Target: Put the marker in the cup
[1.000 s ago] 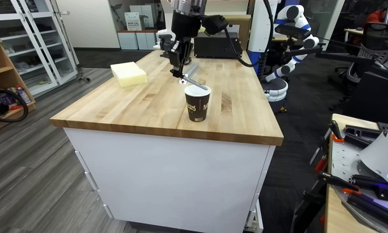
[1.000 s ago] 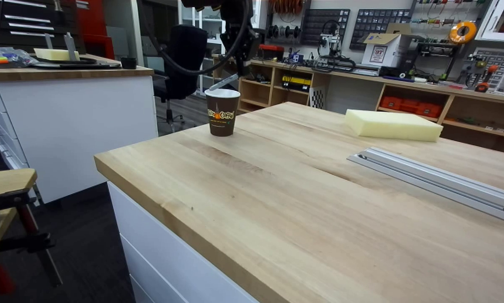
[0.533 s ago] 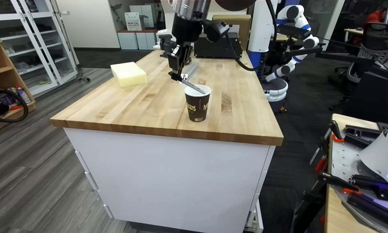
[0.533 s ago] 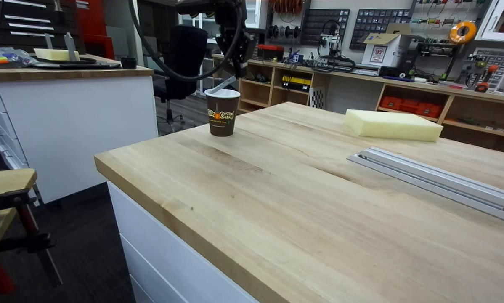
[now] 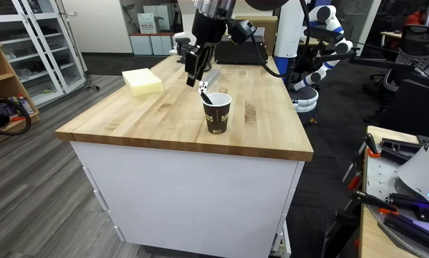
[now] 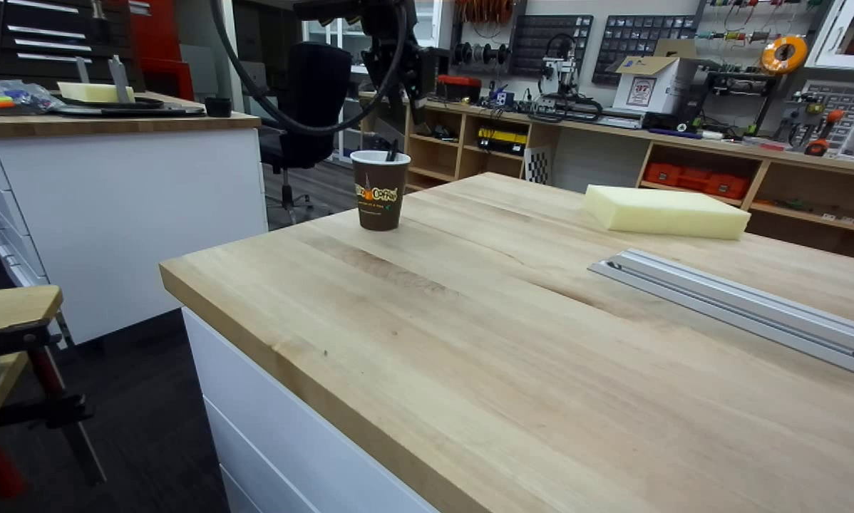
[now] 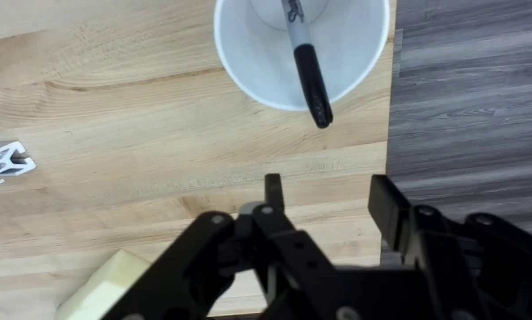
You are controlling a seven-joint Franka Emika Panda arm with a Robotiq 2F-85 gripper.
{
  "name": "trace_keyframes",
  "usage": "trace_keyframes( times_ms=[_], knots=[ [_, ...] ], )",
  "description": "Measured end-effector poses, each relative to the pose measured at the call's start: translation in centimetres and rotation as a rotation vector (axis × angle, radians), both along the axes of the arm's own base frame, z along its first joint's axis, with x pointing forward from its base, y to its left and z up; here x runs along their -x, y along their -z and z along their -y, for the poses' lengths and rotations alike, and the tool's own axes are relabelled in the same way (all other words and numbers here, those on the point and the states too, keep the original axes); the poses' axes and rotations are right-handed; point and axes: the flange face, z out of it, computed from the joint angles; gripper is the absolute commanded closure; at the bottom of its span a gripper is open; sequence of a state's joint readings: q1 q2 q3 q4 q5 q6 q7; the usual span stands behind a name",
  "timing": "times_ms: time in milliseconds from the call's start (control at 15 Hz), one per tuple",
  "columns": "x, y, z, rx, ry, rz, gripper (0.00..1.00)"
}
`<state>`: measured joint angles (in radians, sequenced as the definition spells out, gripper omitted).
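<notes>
Inside the cup (image 5: 217, 121), the marker (image 7: 306, 58): slim and round, with a grey barrel, dark printed lettering and a black cap, capped end slanting out over the rim, other end cut off by the edge of the wrist view. For the cup, brown paper outside, white inside, a tapering round wall with yellow print, standing upright on the worktop (image 6: 512, 370) of pale wood strips, streaked and grained. Above the worktop and near the cup, apart from it, the hand (image 7: 323, 191): black, jointed, angular, fingers (image 7: 385, 209) spread with a broad gap between, gripping nothing. Farther along the worktop, in both exterior views, a foam block (image 6: 669, 214), pale yellow, matt and flat-sided, and a metal bar (image 6: 741, 306), silvery, long and grooved, with an X-shaped end face in the wrist view. Counted: one cup, one marker in it, one foam block, one metal bar, two fingers on the hand.
</notes>
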<state>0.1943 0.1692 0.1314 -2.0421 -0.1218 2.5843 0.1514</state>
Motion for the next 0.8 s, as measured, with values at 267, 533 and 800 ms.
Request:
trace_keyframes(
  times_ms=[267,533,800],
  knots=[
    [1.0,-1.8,0.4,-0.008,0.033,-0.015,0.0],
    [3.5,-4.3,1.7,0.036,0.093,-0.112,0.0],
    [6.0,-6.8,3.3,0.063,0.125,-0.144,0.0]
  ],
)
